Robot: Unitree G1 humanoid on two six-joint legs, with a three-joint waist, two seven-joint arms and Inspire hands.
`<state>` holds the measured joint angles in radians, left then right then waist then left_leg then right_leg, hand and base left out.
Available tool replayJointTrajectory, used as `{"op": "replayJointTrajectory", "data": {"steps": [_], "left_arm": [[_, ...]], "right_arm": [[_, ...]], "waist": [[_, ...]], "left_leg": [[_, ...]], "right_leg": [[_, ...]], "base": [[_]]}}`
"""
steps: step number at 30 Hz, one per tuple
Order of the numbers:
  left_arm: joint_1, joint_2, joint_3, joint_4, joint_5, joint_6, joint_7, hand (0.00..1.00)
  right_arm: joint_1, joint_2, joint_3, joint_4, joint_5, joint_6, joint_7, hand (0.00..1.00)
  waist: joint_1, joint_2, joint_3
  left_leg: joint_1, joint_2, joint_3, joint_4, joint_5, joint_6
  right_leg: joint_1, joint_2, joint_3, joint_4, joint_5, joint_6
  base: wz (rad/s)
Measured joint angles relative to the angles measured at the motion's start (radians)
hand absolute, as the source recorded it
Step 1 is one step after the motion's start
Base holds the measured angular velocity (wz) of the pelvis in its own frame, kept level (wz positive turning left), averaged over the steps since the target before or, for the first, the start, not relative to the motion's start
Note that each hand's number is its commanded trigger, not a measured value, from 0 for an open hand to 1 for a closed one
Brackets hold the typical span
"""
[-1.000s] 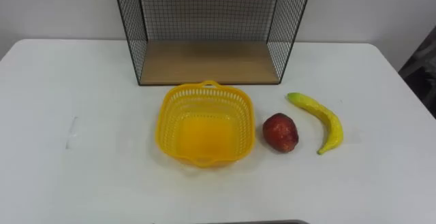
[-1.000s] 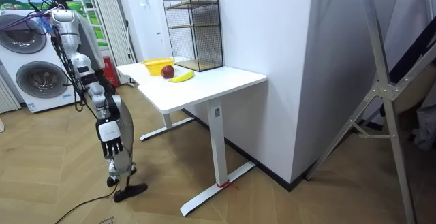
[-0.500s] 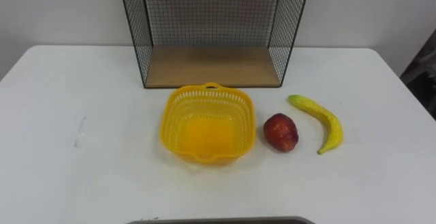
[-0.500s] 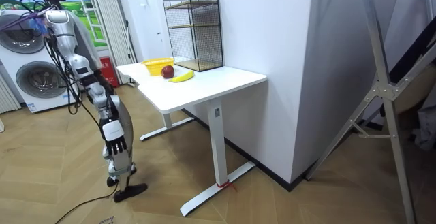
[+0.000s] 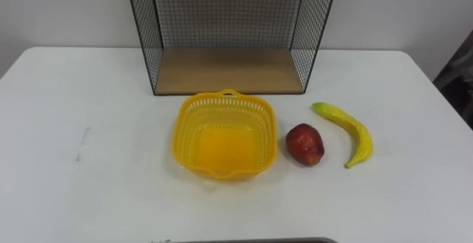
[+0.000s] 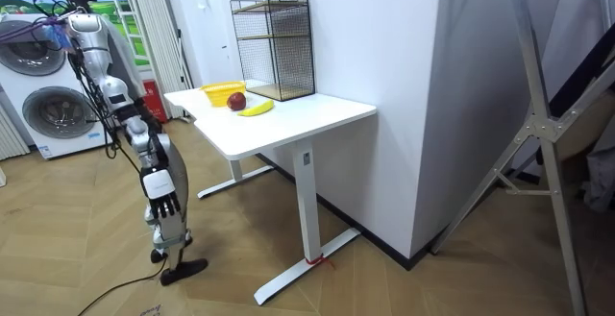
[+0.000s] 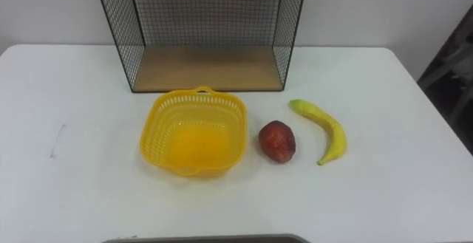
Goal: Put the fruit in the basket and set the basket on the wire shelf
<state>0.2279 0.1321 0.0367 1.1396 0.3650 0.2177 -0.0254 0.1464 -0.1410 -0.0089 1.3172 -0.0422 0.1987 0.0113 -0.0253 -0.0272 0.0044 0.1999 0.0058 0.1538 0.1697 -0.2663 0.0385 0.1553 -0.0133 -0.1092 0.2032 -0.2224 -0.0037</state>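
— Where is the fruit at this moment?

— Both pieces lie on the white desk (image 5: 89,187), outside the basket. The red apple (image 5: 304,144) is just beside the right wall of the yellow basket (image 5: 260,128), with a narrow gap between them. The banana (image 5: 356,127) lies a little further right, near the apple but apart from it. It is curved, with one end toward the shelf.

— And the basket itself?

— It stands upright in the middle of the desk and there is nothing inside it. Directly behind it, at the back edge against the wall, stands the wire shelf (image 5: 229,69). Its lower wooden board is bare.

— What about the robot?

— In the room view it stands on the wooden floor at the room view's left, near the desk's end, with washing machines (image 6: 58,119) behind it. Its right hand (image 6: 161,201) hangs low beside the body. The fingers look loose and point down, and they hold nothing.
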Motion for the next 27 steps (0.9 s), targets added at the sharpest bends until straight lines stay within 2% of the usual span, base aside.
{"op": "replayJointTrajectory", "data": {"steps": [5,7,8,10,16,20,22,27], "left_arm": [[0.007,-0.002,0.029,-0.001,0.0,0.001,0.0,0.0],[0.019,-0.001,0.049,-0.001,0.0,-0.003,0.0,0.0],[0.02,-0.002,0.058,-0.001,0.0,-0.007,0.0,0.0],[0.027,-0.004,0.088,-0.001,0.0,-0.02,0.002,0.0],[0.034,-0.006,0.13,-0.005,0.0,-0.05,0.022,0.0],[0.044,-0.007,0.16,-0.023,-0.001,-0.068,0.03,0.0],[0.049,-0.005,0.165,-0.042,-0.001,-0.074,0.041,0.0],[0.068,0.001,0.185,-0.078,-0.001,-0.085,0.075,0.0]], "right_arm": [[0.002,0.002,-0.125,-0.002,0.313,-0.008,-0.084,0.0],[0.011,0.002,-0.16,-0.006,0.505,-0.037,-0.119,0.0],[0.015,0.003,-0.172,-0.005,0.545,-0.044,-0.125,0.0],[0.016,0.009,-0.208,-0.007,0.695,-0.071,-0.146,0.0],[0.023,0.02,-0.349,-0.038,1.011,-0.094,-0.218,0.0],[0.034,0.018,-0.431,-0.079,1.161,-0.135,-0.277,0.0],[0.031,0.019,-0.513,-0.134,1.242,-0.147,-0.347,0.0],[0.03,0.017,-0.592,-0.231,1.279,-0.2,-0.471,0.0]], "waist": [[-0.004,0.004,-0.0005],[-0.01,0.007,-0.001],[-0.012,0.008,-0.0009],[-0.026,0.012,-0.0011],[-0.064,0.018,-0.0007],[-0.078,0.017,-0.0009],[-0.087,0.02,-0.0025],[-0.106,0.016,-0.0073]], "left_leg": [[-0.015,-0.001,0.0,0.008,0.0,0.0],[-0.014,-0.001,0.0,0.008,0.0,0.0],[-0.014,-0.001,0.0,0.008,0.0,0.0],[-0.014,-0.001,0.0,0.009,0.0,0.0],[-0.015,-0.001,-0.006,0.006,0.0,0.0],[-0.015,-0.001,-0.001,0.007,0.0,0.0],[-0.021,-0.002,0.003,0.007,0.0,0.0],[-0.041,-0.002,0.009,0.016,0.0,0.0]], "right_leg": [[-0.015,0.001,-0.002,0.0,0.0,0.0],[-0.013,0.003,-0.001,-0.001,0.0,0.0],[-0.013,0.004,-0.001,-0.002,0.0,0.0],[-0.013,0.006,0.003,-0.001,0.0,0.0],[-0.014,0.007,-0.001,0.001,0.0,0.0],[-0.017,0.007,0.004,0.002,0.0,0.0],[-0.027,0.007,0.01,0.008,-0.001,0.0],[-0.055,0.007,0.022,0.026,-0.002,0.0]], "base": [[0.0],[0.0],[0.0],[0.0],[0.03],[-0.04],[-0.07],[-0.06]]}}
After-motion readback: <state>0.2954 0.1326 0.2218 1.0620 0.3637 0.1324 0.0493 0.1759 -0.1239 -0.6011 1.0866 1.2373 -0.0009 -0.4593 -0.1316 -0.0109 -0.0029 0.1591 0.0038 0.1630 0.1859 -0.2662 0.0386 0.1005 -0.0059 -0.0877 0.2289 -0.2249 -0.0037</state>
